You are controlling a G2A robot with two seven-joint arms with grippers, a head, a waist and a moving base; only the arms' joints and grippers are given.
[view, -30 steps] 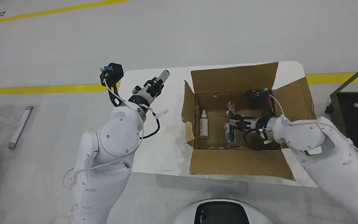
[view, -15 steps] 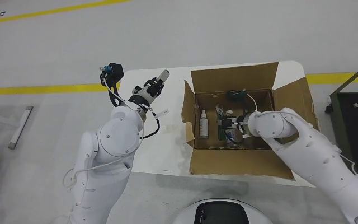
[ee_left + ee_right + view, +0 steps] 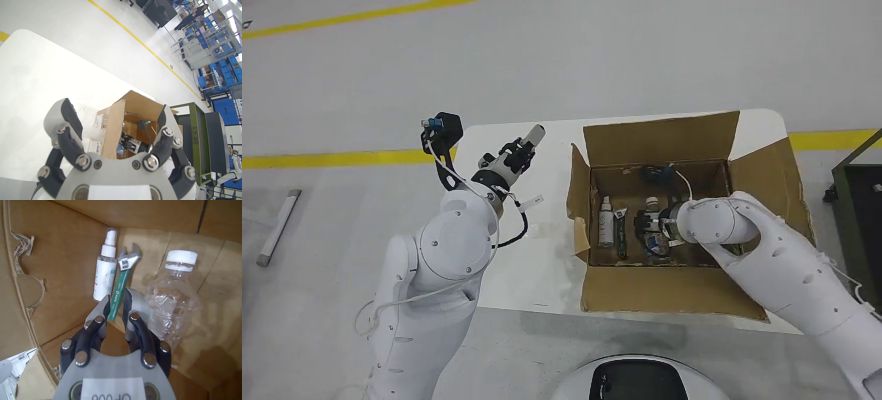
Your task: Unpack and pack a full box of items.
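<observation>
Inside an open cardboard box (image 3: 662,140) on the right part of the table (image 3: 532,260), the right gripper (image 3: 116,302) sits at the handle end of a green-handled wrench (image 3: 122,281). It is not clamped on that handle but partly open around it. The wrench lies on the box floor just beside a white spray bottle (image 3: 105,275), which rests along the box's left wall. A clear plastic bottle (image 3: 170,298) lies on the wrench's other side, toward the middle of the box. The left gripper (image 3: 117,113) hangs over the table's left part, spread wide and holding nothing.

All three things are in the box and none lies out on the table top. By that reading, either unpacking has barely begun or packing is close to finished, and the present layout alone does not settle which.

A second ago the right gripper was nearer the middle of the box, and the spray bottle lay alone by the left wall with bare cardboard next to it. Since then the right arm has swung across toward that wall, and the wrench now fills the spot beside the bottle, which hints at packing. The left arm has not shifted, and the box and spray bottle lie as they did
</observation>
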